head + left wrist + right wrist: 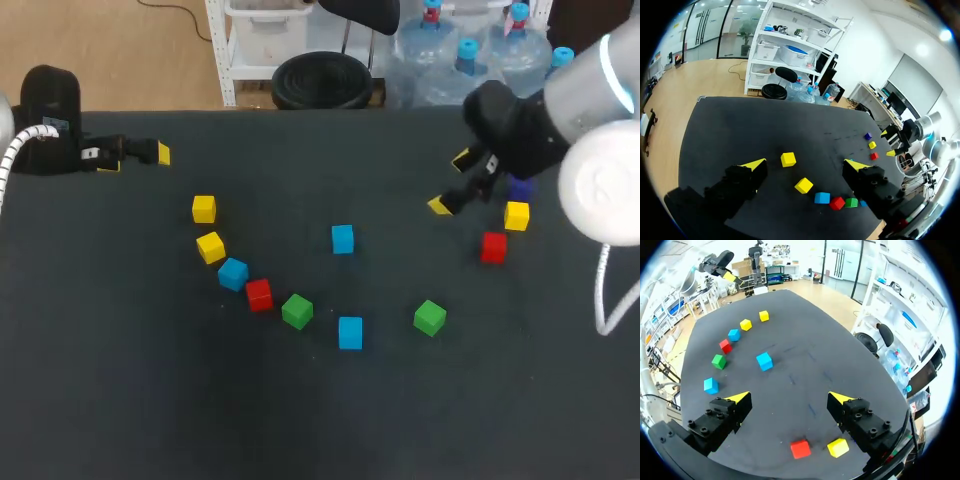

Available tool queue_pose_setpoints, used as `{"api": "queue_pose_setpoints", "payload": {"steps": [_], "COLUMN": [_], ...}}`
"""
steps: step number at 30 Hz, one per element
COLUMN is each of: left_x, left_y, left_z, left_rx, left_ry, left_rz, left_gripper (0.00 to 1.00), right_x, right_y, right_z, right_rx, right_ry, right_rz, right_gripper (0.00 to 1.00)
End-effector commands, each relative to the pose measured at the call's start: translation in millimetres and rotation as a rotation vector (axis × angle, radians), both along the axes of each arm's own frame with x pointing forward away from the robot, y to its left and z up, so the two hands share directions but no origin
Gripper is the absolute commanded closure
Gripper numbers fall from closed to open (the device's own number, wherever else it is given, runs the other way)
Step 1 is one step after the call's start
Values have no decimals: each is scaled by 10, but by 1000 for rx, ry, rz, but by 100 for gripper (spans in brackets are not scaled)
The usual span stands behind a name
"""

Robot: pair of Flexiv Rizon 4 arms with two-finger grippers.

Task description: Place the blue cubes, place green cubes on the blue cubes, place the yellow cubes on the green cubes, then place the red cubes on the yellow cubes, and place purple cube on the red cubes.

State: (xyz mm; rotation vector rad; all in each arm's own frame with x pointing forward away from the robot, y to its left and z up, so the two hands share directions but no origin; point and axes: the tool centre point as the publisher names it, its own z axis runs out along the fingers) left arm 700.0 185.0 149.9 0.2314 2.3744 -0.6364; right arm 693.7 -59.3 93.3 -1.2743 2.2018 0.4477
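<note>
Loose cubes are scattered over the black table (120, 330). At the left, two yellow cubes (204, 208) (210, 246), a blue cube (232, 273), a red cube (259, 294) and a green cube (296, 311) form a curved row. Two more blue cubes (343, 238) (350, 332) and a green cube (430, 318) lie mid-table. My right gripper (450, 182) hangs open beside a red cube (800, 449), a yellow cube (838, 447) and a purple cube (520, 186) half hidden by the arm. My left gripper (135, 160) stands open at the far left, holding nothing.
The table's nearest third is bare black cloth. Its far edge (300, 110) runs just behind both grippers.
</note>
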Motion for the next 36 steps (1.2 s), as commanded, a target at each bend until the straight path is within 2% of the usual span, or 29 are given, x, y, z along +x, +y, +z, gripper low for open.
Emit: {"api": "queue_pose_setpoints", "payload": {"steps": [1,5,11,15,25,36], "left_x": [0,0,0,0,0,0], "left_y": [0,0,0,0,0,0], "left_z": [0,0,0,0,0,0], "left_rx": [0,0,0,0,0,0], "left_ry": [0,0,0,0,0,0], "left_rz": [0,0,0,0,0,0], "left_gripper": [0,0,0,0,0,0], "right_x": [-190,-296,-517,-672,-1124,-1273], "right_y": [-114,-163,-137,-93,124,337], "right_z": [47,38,-13,-35,-151,-293], "right_rx": [9,14,-16,-21,-99,-143], "right_ry": [-20,-19,-27,-20,-23,-12], "right_rz": [-28,-29,33,83,259,325], "right_gripper": [0,0,0,0,0,0]}}
